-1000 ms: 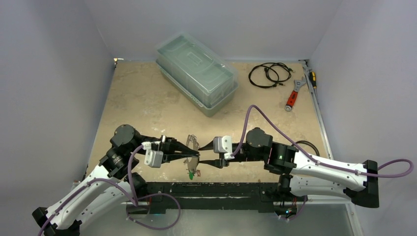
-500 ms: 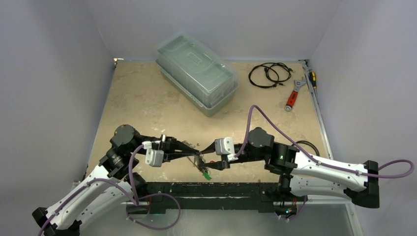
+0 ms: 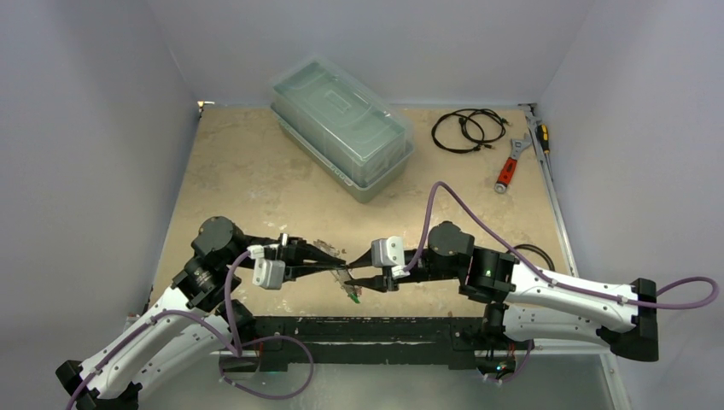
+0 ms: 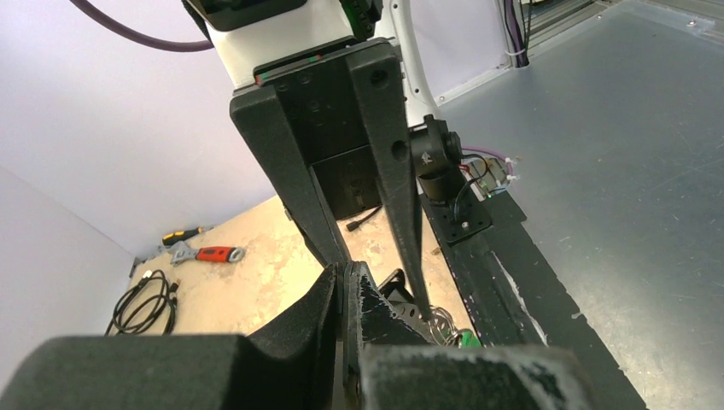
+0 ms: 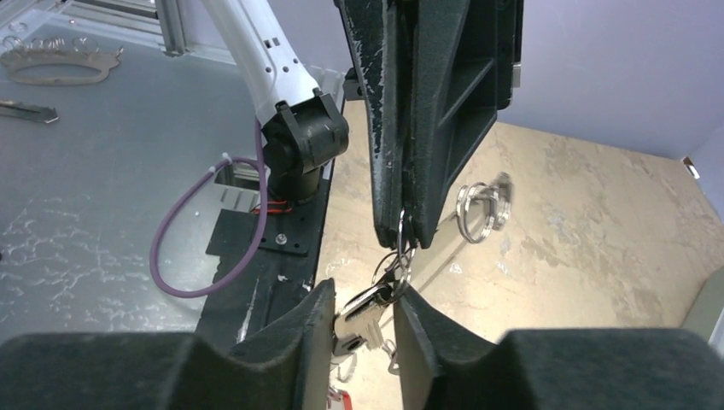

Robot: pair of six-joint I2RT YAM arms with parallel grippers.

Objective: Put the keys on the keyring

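Observation:
My left gripper [image 3: 341, 270] and right gripper [image 3: 357, 284] meet tip to tip over the table's near edge. The left gripper [image 4: 346, 275] is shut on the keyring [image 4: 411, 312], a thin silver plate with holes that shows beside its finger. Wire loops and the keys hang below it, one with a green head [image 4: 468, 339], also seen from above [image 3: 353, 295]. In the right wrist view the left fingers [image 5: 427, 128] pinch the ring from above. A silver key [image 5: 365, 306] lies across the narrow gap of my right gripper [image 5: 363, 292]. A red key head [image 5: 339, 398] peeks out below.
A clear plastic box [image 3: 341, 128] stands at the back centre. A coiled black cable [image 3: 465, 130], a red-handled wrench [image 3: 508, 169] and a screwdriver [image 3: 541, 137] lie at the back right. A black strip [image 3: 401, 329] runs along the near table edge.
The left gripper has stayed almost still, holding the ring and hanging keys. The right gripper has stayed close to it, and its jaws have narrowed around the silver key.

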